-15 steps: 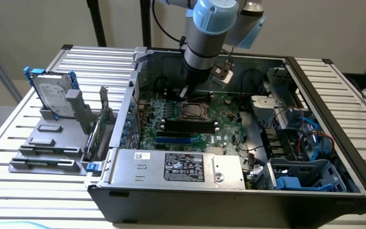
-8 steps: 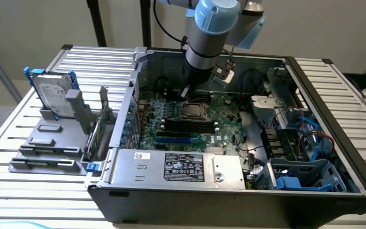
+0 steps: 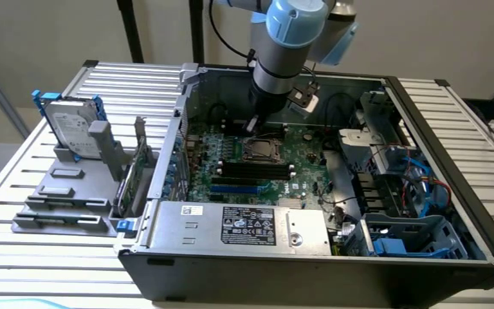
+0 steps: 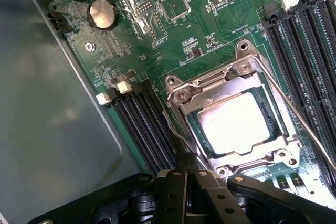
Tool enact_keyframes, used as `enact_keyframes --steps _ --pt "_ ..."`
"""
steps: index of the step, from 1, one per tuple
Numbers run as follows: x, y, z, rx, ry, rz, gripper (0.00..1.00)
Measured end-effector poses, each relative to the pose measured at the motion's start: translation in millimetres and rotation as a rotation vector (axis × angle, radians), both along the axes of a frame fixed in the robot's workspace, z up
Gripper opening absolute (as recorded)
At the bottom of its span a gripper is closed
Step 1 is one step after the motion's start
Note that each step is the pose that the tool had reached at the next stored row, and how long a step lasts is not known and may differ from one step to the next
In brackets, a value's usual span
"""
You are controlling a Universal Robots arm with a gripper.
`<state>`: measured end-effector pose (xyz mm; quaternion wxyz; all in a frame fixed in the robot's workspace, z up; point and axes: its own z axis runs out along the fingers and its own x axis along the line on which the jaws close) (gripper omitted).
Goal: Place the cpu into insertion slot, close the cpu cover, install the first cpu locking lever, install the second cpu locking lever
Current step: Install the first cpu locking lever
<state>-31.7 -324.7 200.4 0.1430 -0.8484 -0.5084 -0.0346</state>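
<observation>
In the wrist view the cpu lies silvery face up in the insertion slot. The cpu cover is down over it, framing the chip. One thin wire locking lever runs along one side of the socket. A second lever runs along the opposite side, and its end reaches under my fingertips. My gripper is shut, with its tip at that lever's end beside the socket corner. From the exterior camera the gripper hangs just above the socket inside the open computer case.
The green motherboard has black memory slots next to the socket and a coin battery. The case wall, a power supply and blue drive cages surround it. A hard drive stands outside on a grey rack.
</observation>
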Motion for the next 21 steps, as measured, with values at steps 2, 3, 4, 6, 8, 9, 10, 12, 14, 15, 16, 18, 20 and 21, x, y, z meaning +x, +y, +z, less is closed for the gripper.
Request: enact_keyframes --steps 2,3,4,6,8,9,10,12,14,15,16,18,20,21 --pt "1.6 0.0 -0.4 0.0001 0.0 0.0 0.11" --pt "2.3 0.0 -0.6 0.0001 0.0001 0.0 0.11" --pt "3.2 0.0 -0.9 0.0001 0.0 0.0 0.11" --pt "4.6 0.0 -1.4 0.0 0.0001 0.0 0.11" --pt "5.9 0.0 -2.0 0.0 0.0001 0.0 0.11" --pt "6.5 0.0 -2.3 0.0 0.0001 0.0 0.11" --pt "7.1 0.0 -2.5 0.0 0.0001 0.0 0.11" --pt "8.5 0.0 -2.9 -0.0001 0.0002 0.0 0.11" --pt "9.9 0.0 -3.2 -0.0002 0.0002 0.0 0.11" --pt "10.7 0.0 -3.4 0.0 0.0001 0.0 0.11" --pt "11.4 0.0 -3.5 -0.0001 0.0001 0.0 0.11" --pt "12.6 0.0 -3.6 -0.0005 0.0 0.0 0.11" --pt "13.8 0.0 -3.7 -0.0012 0.0001 0.0 0.11" --pt "14.2 0.0 -3.8 -0.0016 0.0 0.0 0.11"
